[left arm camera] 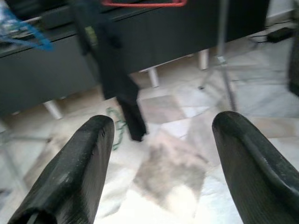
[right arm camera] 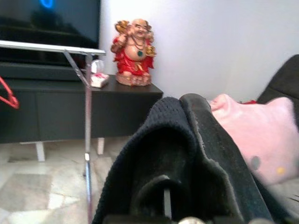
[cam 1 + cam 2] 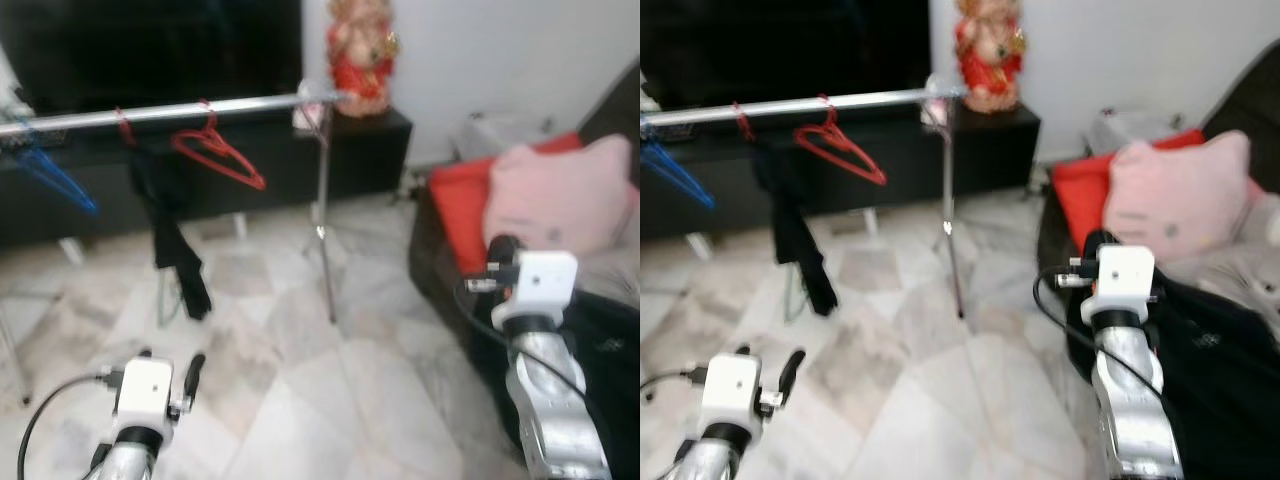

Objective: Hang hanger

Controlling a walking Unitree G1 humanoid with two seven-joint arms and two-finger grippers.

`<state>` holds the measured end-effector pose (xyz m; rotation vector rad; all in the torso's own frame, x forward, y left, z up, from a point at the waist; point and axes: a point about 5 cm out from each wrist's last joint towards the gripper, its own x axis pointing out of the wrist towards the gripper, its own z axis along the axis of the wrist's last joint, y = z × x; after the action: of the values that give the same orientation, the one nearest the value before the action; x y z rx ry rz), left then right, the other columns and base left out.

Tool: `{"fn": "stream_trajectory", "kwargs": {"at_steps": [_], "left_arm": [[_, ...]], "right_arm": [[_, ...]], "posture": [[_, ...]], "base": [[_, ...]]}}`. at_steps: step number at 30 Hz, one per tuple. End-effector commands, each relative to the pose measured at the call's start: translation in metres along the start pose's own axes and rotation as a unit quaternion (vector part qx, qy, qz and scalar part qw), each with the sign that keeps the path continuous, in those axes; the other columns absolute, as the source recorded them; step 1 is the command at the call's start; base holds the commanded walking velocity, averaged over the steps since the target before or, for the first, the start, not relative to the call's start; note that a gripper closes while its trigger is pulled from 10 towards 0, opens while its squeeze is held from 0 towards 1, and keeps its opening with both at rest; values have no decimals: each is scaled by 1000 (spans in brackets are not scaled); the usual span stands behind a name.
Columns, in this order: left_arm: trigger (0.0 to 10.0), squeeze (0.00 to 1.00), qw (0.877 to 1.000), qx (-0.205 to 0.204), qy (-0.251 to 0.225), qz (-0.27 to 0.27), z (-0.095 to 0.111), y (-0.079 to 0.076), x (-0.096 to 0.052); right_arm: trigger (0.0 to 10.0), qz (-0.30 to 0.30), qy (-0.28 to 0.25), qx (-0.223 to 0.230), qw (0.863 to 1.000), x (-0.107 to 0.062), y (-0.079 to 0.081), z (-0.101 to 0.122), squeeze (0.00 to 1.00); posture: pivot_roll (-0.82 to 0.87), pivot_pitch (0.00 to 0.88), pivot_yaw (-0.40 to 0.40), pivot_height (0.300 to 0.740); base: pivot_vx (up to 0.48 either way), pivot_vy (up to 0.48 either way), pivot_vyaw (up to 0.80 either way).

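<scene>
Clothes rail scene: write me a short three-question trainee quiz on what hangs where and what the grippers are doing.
1. True or false: the red hanger hangs on the metal rail.
2. The dark garment hangs: A) left of the red hanger, B) right of it, C) on the sofa.
3. Fill in: the left gripper has its fingers ____, with nothing between them.

Key
1. True; its hook sits over the rail.
2. A; the garment hangs down toward the marble floor.
3. Open. The right gripper looks closed, in front of the pink cushion.
</scene>
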<state>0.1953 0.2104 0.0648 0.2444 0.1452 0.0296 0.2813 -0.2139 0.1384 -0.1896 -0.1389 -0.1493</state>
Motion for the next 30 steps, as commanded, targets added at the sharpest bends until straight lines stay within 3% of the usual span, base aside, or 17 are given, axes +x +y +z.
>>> {"fn": "stream_trajectory", "kwargs": {"at_steps": [1,4,7,12,13,18,23,28,30], "left_arm": [[10000,0,1000,1,-4,-1,1,-3,0],[10000,0,1000,1,-5,-1,2,-2,0],[10000,0,1000,1,-5,-1,2,-2,0],[10000,0,1000,0,-5,-2,2,-2,0],[10000,0,1000,0,-3,-2,2,-3,0],[10000,0,1000,0,11,-3,-1,-5,1],[10000,0,998,3,57,1,-8,-4,19],[10000,0,995,-25,95,-17,-17,-11,61],[10000,0,993,-20,114,-20,-21,-12,68]], "right_arm": [[10000,-30,-16,-9,999,1,-11,7,0],[10000,-152,5,17,988,1,-42,3,0],[10000,-175,12,48,983,3,-53,2,0],[10000,-132,20,58,989,7,-46,0,0],[10000,-105,48,54,992,9,-37,-8,0],[10000,-99,96,33,990,12,-32,-25,0],[10000,-82,131,31,987,23,-29,-39,0],[10000,-61,203,46,976,43,-27,-63,0],[10000,-54,216,47,974,45,-25,-68,0]], "posture": [[-99,0,-12,740],[-97,0,-10,740],[-99,0,-8,740],[-99,0,-8,740],[-99,0,-8,740],[-105,0,-11,740],[-103,0,-17,740],[-104,0,-25,740],[-105,0,-28,740]], "base": [[0,0,575],[0,0,283],[0,0,0],[0,0,0],[0,0,0],[0,0,0],[0,0,0],[0,0,0],[0,0,0]]}}
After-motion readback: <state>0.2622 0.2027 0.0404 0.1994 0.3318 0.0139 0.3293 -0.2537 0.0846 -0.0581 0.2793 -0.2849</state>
